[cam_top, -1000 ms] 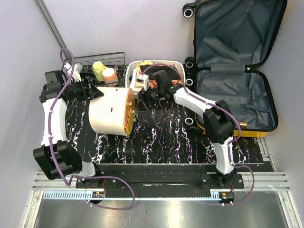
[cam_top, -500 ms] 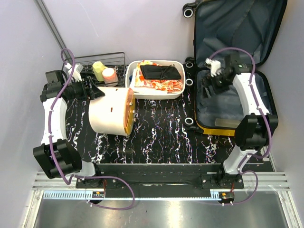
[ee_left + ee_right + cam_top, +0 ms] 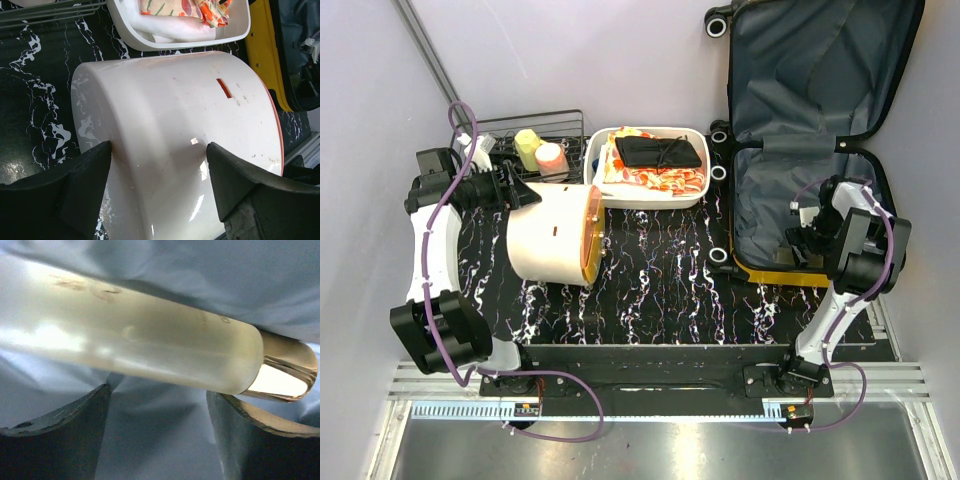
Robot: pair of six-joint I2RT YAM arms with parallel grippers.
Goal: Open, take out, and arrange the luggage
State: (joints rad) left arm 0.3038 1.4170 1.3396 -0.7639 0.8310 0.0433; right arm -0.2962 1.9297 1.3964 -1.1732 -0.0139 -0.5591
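Left jaws wide, flanking cream container (image 3: 175,115) lying sideways on bench (image 3: 660,270); contact unclear | right jaws wide, just above frosted gold-capped tube (image 3: 140,342) on grey lining (image 3: 155,440), not touching | luggage (image 3: 820,100) open at bench's right edge | open bench between container and luggage | white tray (image 3: 650,203) behind, beside luggage wheels.

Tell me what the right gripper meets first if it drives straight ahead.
Probably the frosted gold-capped tube, lying just ahead of the right gripper on the luggage lining; depth unclear.
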